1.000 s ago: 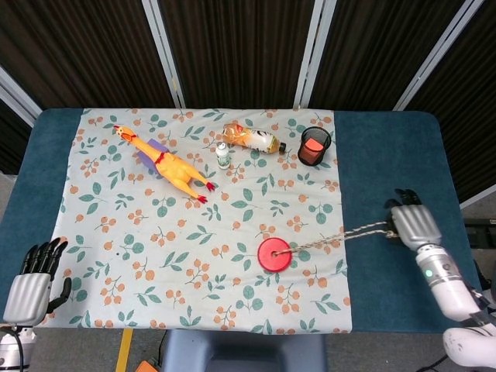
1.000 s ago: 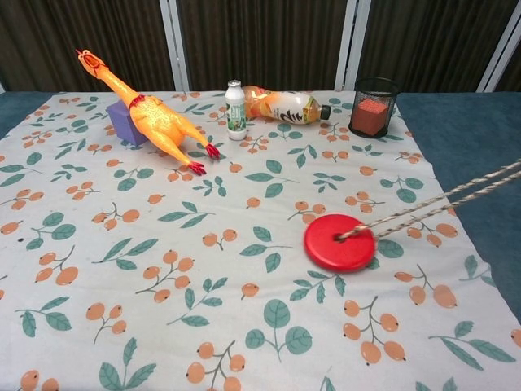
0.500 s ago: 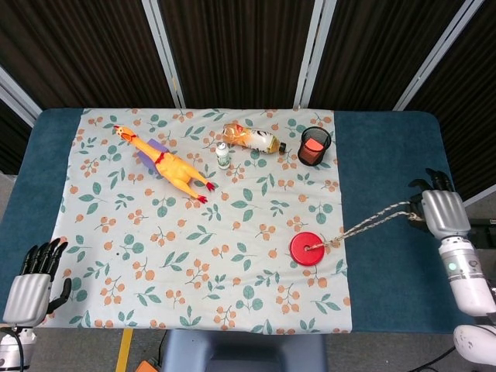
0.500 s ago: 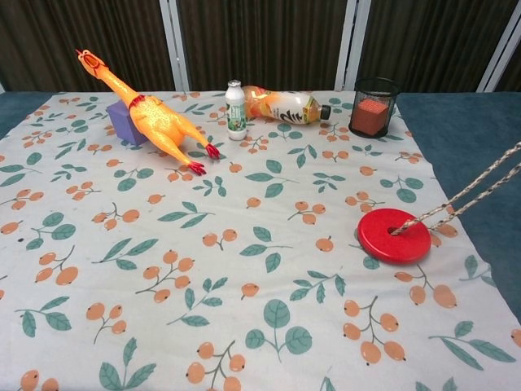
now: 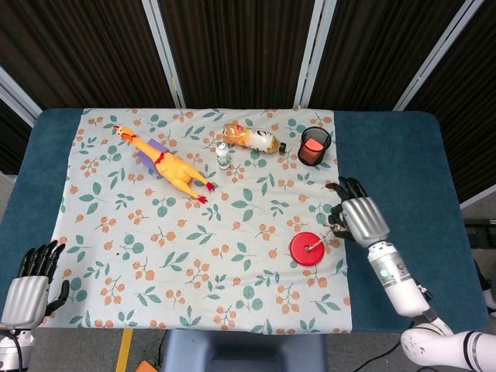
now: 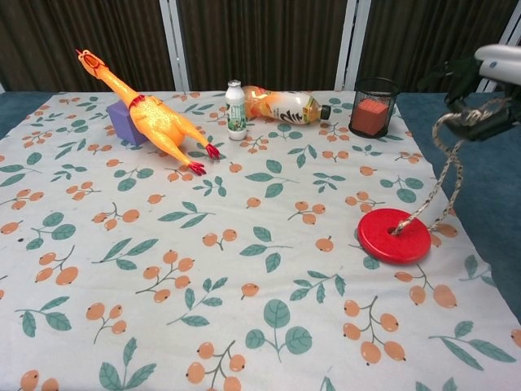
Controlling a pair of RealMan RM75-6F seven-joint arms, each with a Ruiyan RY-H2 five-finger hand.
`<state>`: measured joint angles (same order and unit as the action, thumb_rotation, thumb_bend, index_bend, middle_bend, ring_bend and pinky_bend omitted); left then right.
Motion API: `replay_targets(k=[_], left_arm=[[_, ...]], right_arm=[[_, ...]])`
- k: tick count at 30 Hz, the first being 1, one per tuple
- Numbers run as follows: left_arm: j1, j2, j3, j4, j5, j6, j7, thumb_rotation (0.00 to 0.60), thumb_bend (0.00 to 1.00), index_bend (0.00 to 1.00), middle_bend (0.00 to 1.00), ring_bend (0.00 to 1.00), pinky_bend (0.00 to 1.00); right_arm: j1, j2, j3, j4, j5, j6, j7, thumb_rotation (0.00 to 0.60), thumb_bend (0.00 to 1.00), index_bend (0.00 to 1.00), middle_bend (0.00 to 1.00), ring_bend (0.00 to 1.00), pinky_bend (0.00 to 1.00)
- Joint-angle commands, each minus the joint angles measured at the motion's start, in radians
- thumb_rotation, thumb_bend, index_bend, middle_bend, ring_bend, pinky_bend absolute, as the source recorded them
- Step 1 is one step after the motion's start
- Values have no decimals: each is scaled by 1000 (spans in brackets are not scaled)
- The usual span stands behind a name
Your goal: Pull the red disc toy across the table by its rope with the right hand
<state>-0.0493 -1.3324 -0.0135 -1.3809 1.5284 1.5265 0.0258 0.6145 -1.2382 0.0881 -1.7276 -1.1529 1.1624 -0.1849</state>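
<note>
The red disc toy (image 5: 308, 249) (image 6: 394, 235) lies flat on the floral cloth, near its right edge. A braided rope (image 6: 444, 175) (image 5: 329, 237) rises from the disc's centre hole up to my right hand (image 5: 358, 219) (image 6: 487, 94). That hand holds the rope just above and to the right of the disc, with the rope looped and slack below it. My left hand (image 5: 31, 280) hangs at the front left corner of the table, off the cloth, holding nothing, its fingers straight and slightly apart.
A rubber chicken (image 5: 166, 164) lies over a purple block (image 6: 124, 120) at the back left. At the back stand a small white bottle (image 5: 222, 156), a toppled juice bottle (image 5: 253, 138) and a black mesh cup (image 5: 313, 146). Bare blue table (image 5: 403, 163) flanks the cloth.
My right hand first drew the rope right, sliding the disc toward the cloth's right edge. It then came back left to just above the disc, leaving the rope slack. The disc stayed put.
</note>
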Motion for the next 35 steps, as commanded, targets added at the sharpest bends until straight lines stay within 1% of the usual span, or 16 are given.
replay_targets(k=[1, 2, 4, 9, 11, 14, 17, 18, 20, 21, 23, 27, 29, 32, 35], left_arm=[[1, 1, 1, 2, 0, 0, -1, 600, 523, 0, 35, 0, 30], [1, 1, 1, 3, 0, 0, -2, 600, 524, 0, 35, 0, 30], [0, 1, 0, 4, 0, 0, -3, 600, 523, 0, 35, 0, 30], [-2, 0, 0, 0, 4, 0, 0, 600, 525, 0, 35, 0, 30], [-2, 1, 0, -3, 6, 3, 1, 600, 525, 0, 35, 0, 30], [-1, 3, -1, -8, 8, 8, 0, 600, 523, 0, 36, 0, 30], [2, 9, -1, -14, 8, 12, 0, 600, 522, 0, 35, 0, 30], [3, 11, -1, -16, 8, 15, -1, 600, 523, 0, 35, 0, 30], [6, 16, -2, -21, 6, 18, 0, 600, 524, 0, 35, 0, 30], [7, 21, -3, -24, 5, 20, 1, 600, 524, 0, 35, 0, 30], [8, 28, -7, -29, 1, 22, 3, 600, 523, 0, 35, 0, 30], [7, 35, -9, -33, -2, 19, 4, 600, 523, 0, 35, 0, 30], [4, 36, -8, -35, 0, 15, 8, 600, 524, 0, 35, 0, 30], [-2, 35, -9, -38, 3, 10, 13, 600, 525, 0, 35, 0, 30], [-9, 31, -13, -41, 5, 5, 15, 600, 524, 0, 36, 0, 30]], right_arm=[[37, 27, -7, -72, 126, -104, -120, 600, 34, 0, 0, 0, 0], [39, 35, -7, -81, 140, -117, -122, 600, 0, 0, 0, 0, 0], [35, 54, 0, -98, 149, -136, -95, 600, 0, 0, 0, 0, 0], [-22, 87, 10, -108, 52, -72, 5, 600, 0, 0, 0, 0, 0], [-55, 106, 0, -111, 6, -34, 35, 600, 0, 0, 0, 0, 0], [-135, 130, -42, -93, -88, 63, 72, 600, 0, 0, 0, 0, 0], [-258, 114, -111, -2, -198, 221, 95, 600, 0, 0, 0, 0, 0], [-294, 102, -129, 33, -216, 262, 101, 600, 0, 0, 0, 0, 0], [-364, 71, -157, 107, -236, 335, 122, 600, 0, 0, 0, 0, 0], [-407, 47, -171, 162, -242, 372, 148, 600, 0, 0, 0, 0, 0], [-468, 4, -186, 262, -236, 403, 224, 600, 0, 0, 0, 0, 0], [-541, -53, -196, 403, -201, 386, 343, 600, 0, 0, 0, 0, 0], [-567, -83, -196, 461, -211, 400, 354, 600, 0, 0, 0, 0, 0], [-594, -110, -193, 501, -240, 437, 355, 600, 0, 0, 0, 0, 0], [-615, -122, -186, 512, -273, 480, 352, 600, 0, 0, 0, 0, 0]])
